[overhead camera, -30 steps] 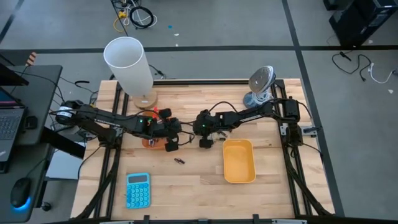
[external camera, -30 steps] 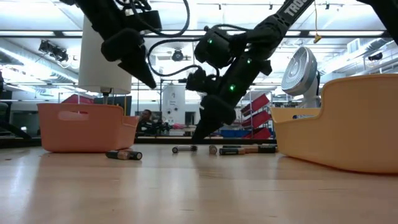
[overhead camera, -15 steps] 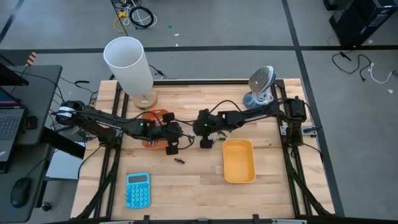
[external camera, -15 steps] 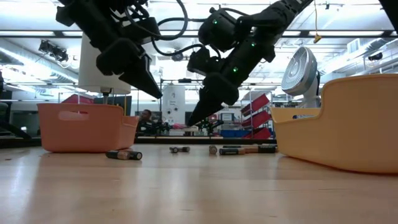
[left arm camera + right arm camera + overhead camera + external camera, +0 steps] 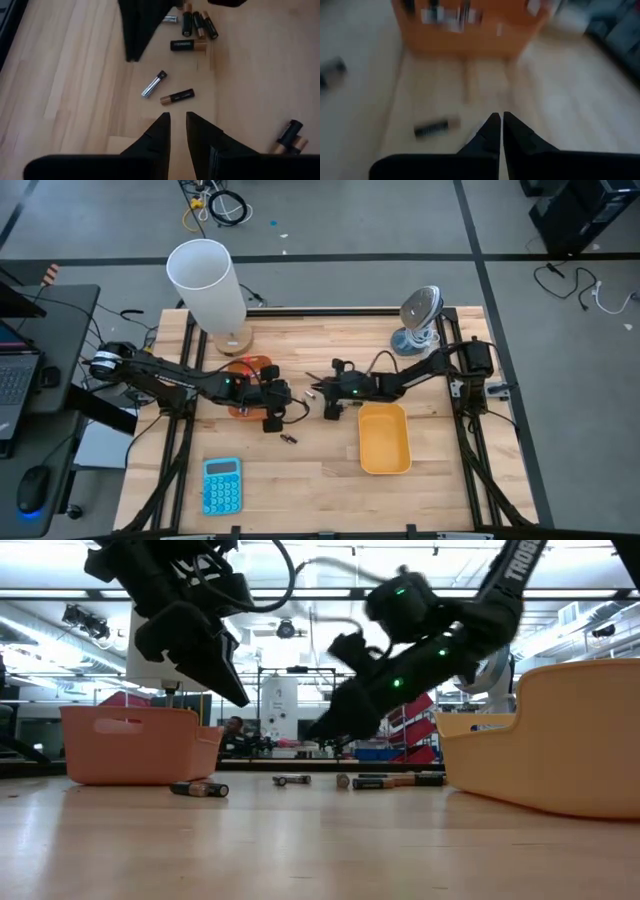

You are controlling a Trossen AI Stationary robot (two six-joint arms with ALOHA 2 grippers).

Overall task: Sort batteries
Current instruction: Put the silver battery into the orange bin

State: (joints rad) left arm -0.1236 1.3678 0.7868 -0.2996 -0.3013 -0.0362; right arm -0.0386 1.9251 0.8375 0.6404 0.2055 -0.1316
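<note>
Right gripper point(image 5: 497, 119) swung higher and flatter, fingers together, empty | left gripper point(image 5: 177, 120) slightly apart above small cylindrical black-and-copper batteries point(image 5: 177, 96); label unreadable

- From above, your loose batteries point(image 5: 287, 439) are too small to count; the left arm covers part of the orange tray point(image 5: 243, 366)
- The right wrist view is smeared; a battery point(image 5: 436, 126) shows without markings
- The yellow tray point(image 5: 560, 740) runs off the low view's edge

Wooden table point(image 5: 320, 480), batteries point(image 5: 175, 96), two trays point(image 5: 384, 437), calculator point(image 5: 221, 485)
</note>
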